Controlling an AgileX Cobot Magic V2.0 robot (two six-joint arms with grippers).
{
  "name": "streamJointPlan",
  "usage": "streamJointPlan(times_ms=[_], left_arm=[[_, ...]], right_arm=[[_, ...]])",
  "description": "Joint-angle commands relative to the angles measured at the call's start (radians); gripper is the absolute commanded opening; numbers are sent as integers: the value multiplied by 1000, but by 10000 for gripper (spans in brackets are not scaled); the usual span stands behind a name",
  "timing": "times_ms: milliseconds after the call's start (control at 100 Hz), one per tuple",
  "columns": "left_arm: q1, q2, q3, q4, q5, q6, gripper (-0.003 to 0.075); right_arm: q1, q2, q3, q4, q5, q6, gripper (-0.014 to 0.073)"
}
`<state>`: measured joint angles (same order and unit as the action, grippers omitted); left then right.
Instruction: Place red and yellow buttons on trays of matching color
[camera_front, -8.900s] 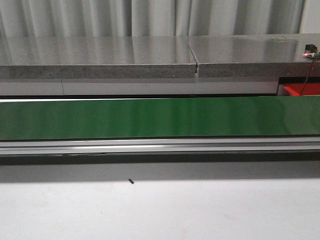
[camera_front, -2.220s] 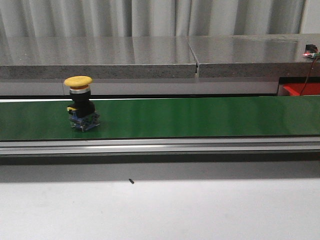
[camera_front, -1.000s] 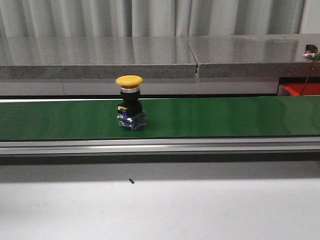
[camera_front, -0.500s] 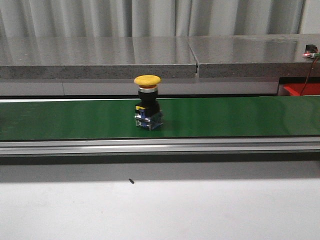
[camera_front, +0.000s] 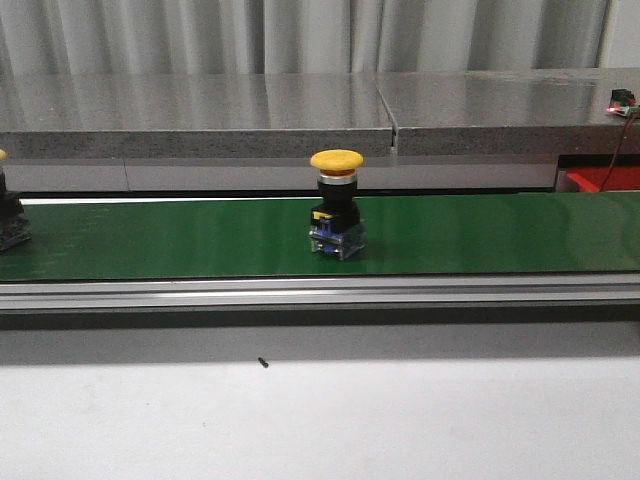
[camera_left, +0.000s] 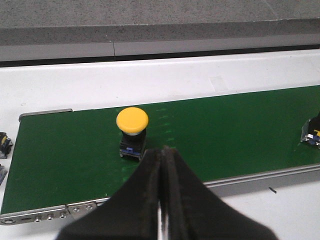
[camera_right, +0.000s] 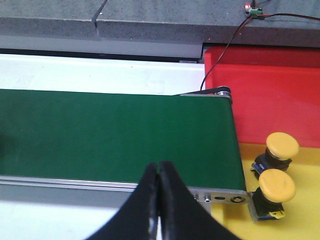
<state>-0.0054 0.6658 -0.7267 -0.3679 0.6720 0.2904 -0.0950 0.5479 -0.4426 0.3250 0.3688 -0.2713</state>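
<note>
Belt: I'm watching the green conveyor belt running across the front view, above the white table.
Yellow button: one yellow button is standing upright near the middle of the belt, cap up.
Second button: another yellow button is sitting upright on the belt near its end, in my left wrist view; the front view is catching only its edge at the far left.
Left hand: my left hand is raised well back from that button, fingers pressed together, gripping nothing.
Right hand: my right hand is hanging over the belt's other end, fingers closed tight, carrying nothing.
Trays: two yellow buttons are lying on the yellow tray; the red tray is sitting just beyond it.
</note>
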Motion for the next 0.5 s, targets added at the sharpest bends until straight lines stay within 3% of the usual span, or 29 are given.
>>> streamJointPlan(times_ms=[0, 490], left_arm=[[-8, -35, -2, -31, -49, -1, -20], [-8, -235, 101, -36, -31, -1, -20]], right_arm=[[1, -1, -26, 9, -70, -9, -66], [1, -1, -26, 13, -88, -9, -66]])
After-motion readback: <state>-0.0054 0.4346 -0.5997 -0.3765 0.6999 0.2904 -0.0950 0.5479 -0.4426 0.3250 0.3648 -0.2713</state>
